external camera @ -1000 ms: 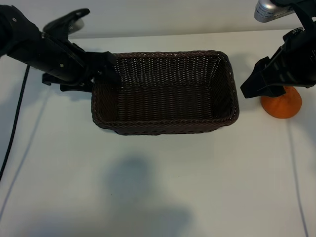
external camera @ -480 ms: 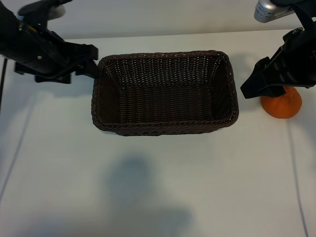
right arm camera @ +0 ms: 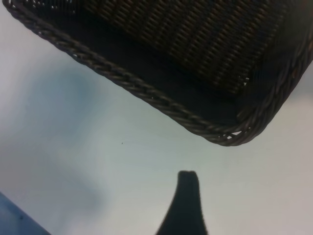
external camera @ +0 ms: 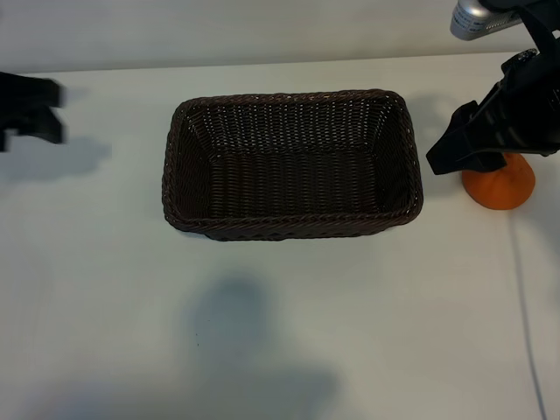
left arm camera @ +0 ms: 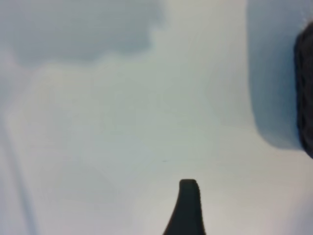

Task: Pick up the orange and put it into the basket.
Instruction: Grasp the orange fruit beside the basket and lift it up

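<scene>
- Right pincer (external camera: 442,156): set wide, holding nothing, angled down toward the surface (external camera: 280,332). One fingertip (right arm camera: 187,196) seen in the right wrist view over bare surface, clear of any object.
- Orange (external camera: 500,190): resting on the surface just beside the right pincer, on the side away from the basket and partly hidden under that arm. Not gripped and not between the jaws. Judged the reason for the wide opening: room to straddle the fruit once the tips are brought over it.
- Basket (external camera: 289,226): on the surface just ahead of the right pincer's tips, open side up, nothing inside. Near corner fills the right wrist view, so a short carry from fruit to basket seems likely.
- Left pincer (external camera: 35,109): wide apart, holding nothing, at the far edge of the exterior view. Basket well apart from it; only a sliver of dark wicker at the edge of the left wrist view. Apparently kept clear so the basket mouth is unobstructed.
- Task status, as judged: pick-up not yet begun.
</scene>
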